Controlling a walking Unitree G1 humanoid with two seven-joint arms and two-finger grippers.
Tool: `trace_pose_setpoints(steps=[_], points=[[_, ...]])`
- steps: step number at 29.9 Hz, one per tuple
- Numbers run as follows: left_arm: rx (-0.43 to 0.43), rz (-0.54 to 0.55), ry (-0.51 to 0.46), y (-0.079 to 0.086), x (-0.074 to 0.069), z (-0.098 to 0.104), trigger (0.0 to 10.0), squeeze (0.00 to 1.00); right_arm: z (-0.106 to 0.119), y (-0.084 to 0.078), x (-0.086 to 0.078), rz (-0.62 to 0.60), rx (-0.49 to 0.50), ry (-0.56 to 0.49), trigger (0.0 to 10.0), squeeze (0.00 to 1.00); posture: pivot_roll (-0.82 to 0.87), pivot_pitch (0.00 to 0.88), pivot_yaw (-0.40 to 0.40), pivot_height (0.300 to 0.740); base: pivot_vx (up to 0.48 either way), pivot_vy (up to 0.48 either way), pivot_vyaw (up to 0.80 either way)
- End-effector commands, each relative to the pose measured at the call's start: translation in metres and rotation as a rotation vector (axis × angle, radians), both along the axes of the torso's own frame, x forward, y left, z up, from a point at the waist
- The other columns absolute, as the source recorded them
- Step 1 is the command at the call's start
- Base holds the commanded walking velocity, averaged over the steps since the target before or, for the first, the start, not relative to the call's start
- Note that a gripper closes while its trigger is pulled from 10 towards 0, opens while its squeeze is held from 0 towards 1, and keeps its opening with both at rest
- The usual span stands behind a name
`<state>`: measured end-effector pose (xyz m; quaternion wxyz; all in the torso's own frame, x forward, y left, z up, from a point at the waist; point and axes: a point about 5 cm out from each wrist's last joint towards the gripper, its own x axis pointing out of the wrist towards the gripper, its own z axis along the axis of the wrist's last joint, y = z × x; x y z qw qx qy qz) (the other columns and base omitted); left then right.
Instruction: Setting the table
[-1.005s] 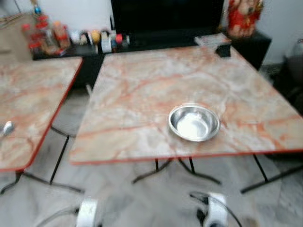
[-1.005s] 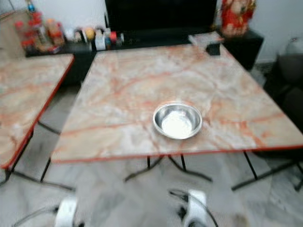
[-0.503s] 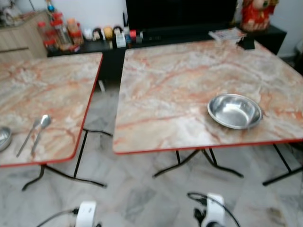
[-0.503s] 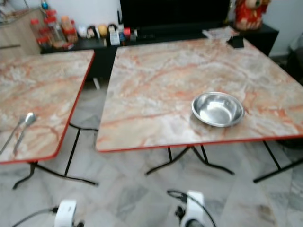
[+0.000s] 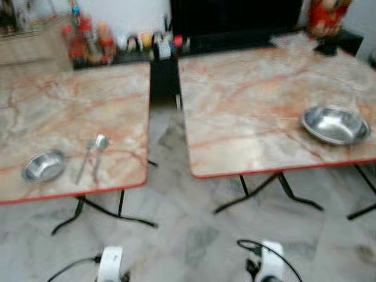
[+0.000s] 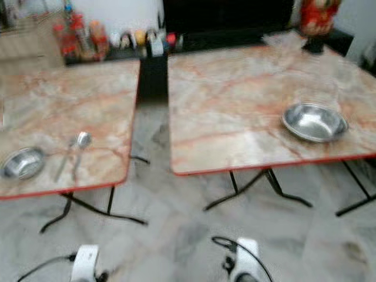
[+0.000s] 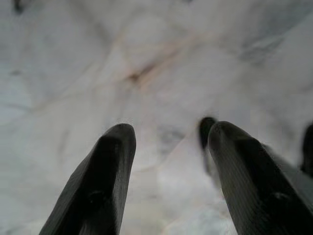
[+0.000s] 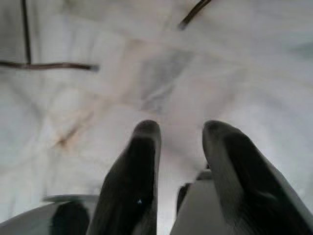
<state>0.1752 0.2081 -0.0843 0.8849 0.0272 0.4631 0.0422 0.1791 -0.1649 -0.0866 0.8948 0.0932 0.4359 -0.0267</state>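
You're looking at two tables w/ a floor gap between. Left to right: small bowl (image 5: 43, 166) and a fork and spoon are sitting near the left table (image 5: 70, 106) front edge, so a low reach risks knocking them off. Big bowl (image 5: 335, 124) is resting on the right table (image 5: 252, 100). Bottles (image 5: 88, 41) are lining the back. Left gripper (image 7: 168, 147) and right gripper (image 8: 181, 142) are both hanging apart, empty, over floor.

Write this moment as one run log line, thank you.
left gripper: open, moving | right gripper: open, moving | small bowl, spoon: left table
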Motion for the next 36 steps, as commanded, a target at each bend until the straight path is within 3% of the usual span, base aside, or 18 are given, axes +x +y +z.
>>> trace_pose_setpoints(steps=[1, 11, 26, 36], points=[[-0.01, 0.01, -0.015, -0.003, 0.006, 0.002, 10.0, 0.0, 0.002, -0.009, 0.002, -0.014, -0.02, -0.005, 10.0, 0.0, -0.17, 0.0, 0.083, 0.74, 0.0, 0.48, 0.0], [-0.009, 0.012, -0.019, -0.003, 0.007, 0.003, 10.0, 0.0, 0.002, -0.007, 0.004, 0.005, -0.025, -0.011, 10.0, 0.0, -0.16, 0.0, 0.083, 0.74, 0.0, 0.48, 0.08], [-0.022, 0.015, -0.089, -0.007, 0.019, 0.009, 10.0, 0.0, 0.005, -0.003, 0.007, 0.003, 0.01, -0.046, 10.0, 0.0, -0.16, 0.0, 0.082, 0.74, 0.0, 0.0, 0.05], [-0.024, 0.016, -0.09, -0.007, 0.02, 0.009, 10.0, 0.0, 0.004, -0.006, 0.007, -0.039, 0.011, -0.035, 10.0, 0.0, -0.16, 0.0, 0.084, 0.74, 0.247, 0.0, 0.25]])
